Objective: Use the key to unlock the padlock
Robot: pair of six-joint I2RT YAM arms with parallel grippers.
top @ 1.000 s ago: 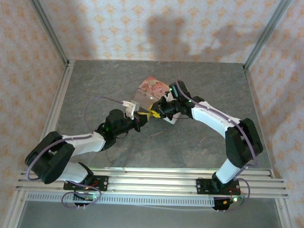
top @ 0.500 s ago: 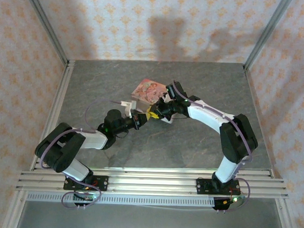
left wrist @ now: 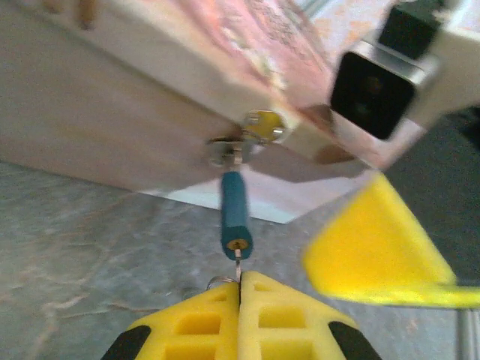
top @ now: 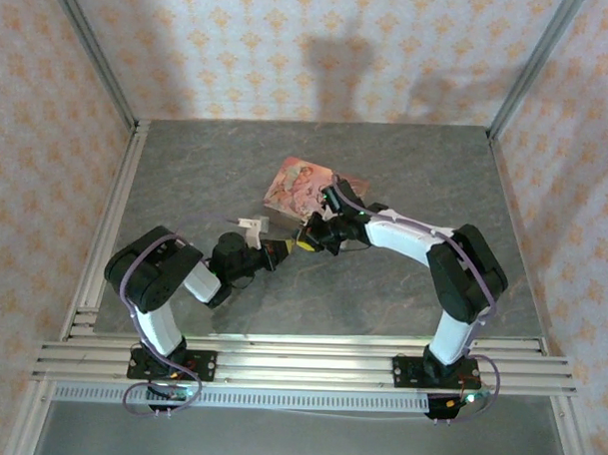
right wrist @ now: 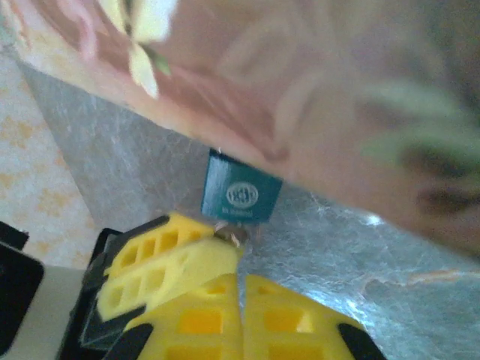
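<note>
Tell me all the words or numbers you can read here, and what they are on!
Round white stamp on the teal padlock: it has tiny letters, too blurred to read.
Lid of the pink tin: pictures and faint marks, too small and blurred to read.
No word or number here can be read for sure.

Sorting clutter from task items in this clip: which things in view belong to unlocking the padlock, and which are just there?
Job in hand:
- padlock, hanging off the pink tin
- key, in the padlock's base
- left tool, shut on the key
- right tool, shut, close to the padlock

Just there:
- pink tin, only carrying the padlock
- grey table
</note>
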